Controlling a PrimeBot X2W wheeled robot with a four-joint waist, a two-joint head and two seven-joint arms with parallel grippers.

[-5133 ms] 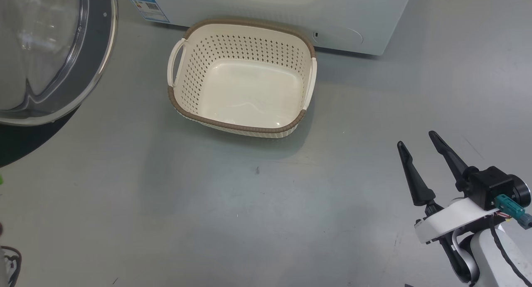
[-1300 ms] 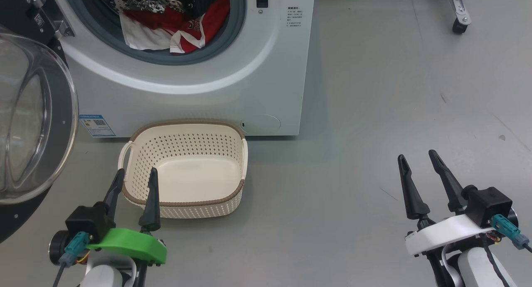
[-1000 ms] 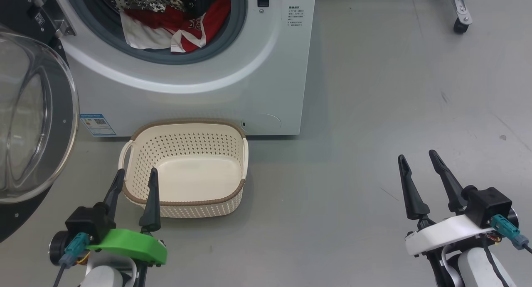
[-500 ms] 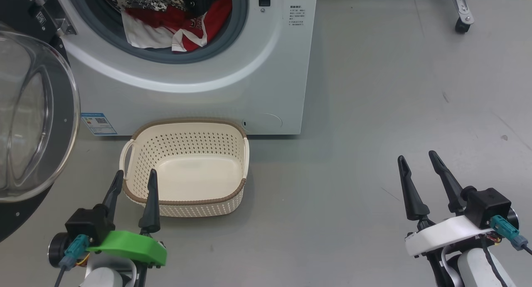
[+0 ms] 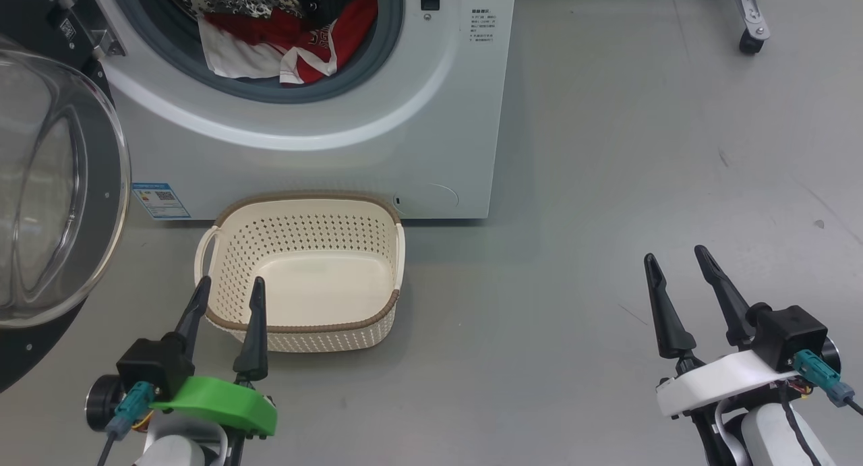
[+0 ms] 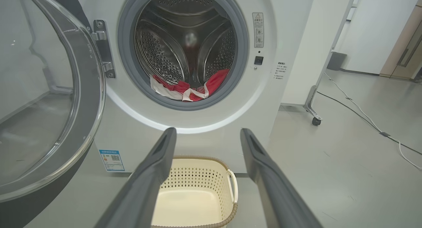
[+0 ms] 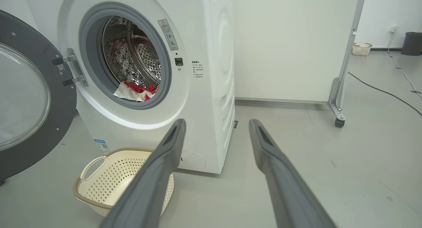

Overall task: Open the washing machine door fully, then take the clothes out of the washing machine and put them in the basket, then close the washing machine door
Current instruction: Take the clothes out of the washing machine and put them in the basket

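Both the left tool (image 5: 231, 281) and right tool (image 5: 675, 253) stood wide, empty. The clothes (image 5: 296, 41) lay at six o'clock in the washing machine (image 5: 418, 129); a low reach pinching a thick fold looked best.

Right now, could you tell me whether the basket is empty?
Empty: the basket has a bare cream floor, and the clothes lie in the drum.

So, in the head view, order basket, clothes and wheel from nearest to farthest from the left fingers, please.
1. Basket, on the floor just ahead of the left fingers.
2. Clothes, higher up, inside the machine.
3. Wheel, far right, past the machine.
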